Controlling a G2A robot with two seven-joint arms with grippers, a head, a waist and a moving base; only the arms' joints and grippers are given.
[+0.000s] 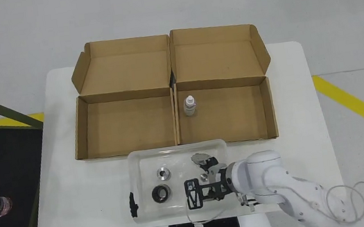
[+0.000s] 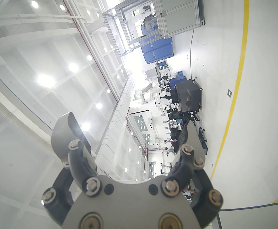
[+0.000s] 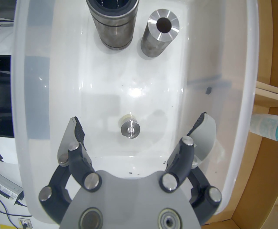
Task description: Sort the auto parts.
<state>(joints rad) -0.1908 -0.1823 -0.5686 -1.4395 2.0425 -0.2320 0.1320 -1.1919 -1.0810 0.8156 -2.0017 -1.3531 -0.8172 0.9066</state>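
A white tray (image 1: 173,149) at the table's front edge holds a dark ringed cylinder (image 1: 160,194), a steel sleeve (image 1: 163,173) and a small metal pin (image 1: 204,177). My right gripper (image 1: 198,179) hangs open inside the tray (image 3: 239,108). In the right wrist view the pin (image 3: 130,129) stands upright on the tray floor just inside the line between the fingertips of this gripper (image 3: 139,118), touching neither. The dark cylinder (image 3: 115,23) and the sleeve (image 3: 159,34) stand farther off. My left gripper (image 2: 128,120) is open, holds nothing and points up into the room.
Two open cardboard boxes stand behind the tray, the left box (image 1: 124,125) and the right box (image 1: 231,113). A small white bottle (image 1: 189,105) stands in the right box near the shared wall, and the bottle (image 3: 263,128) also shows beyond the tray's wall.
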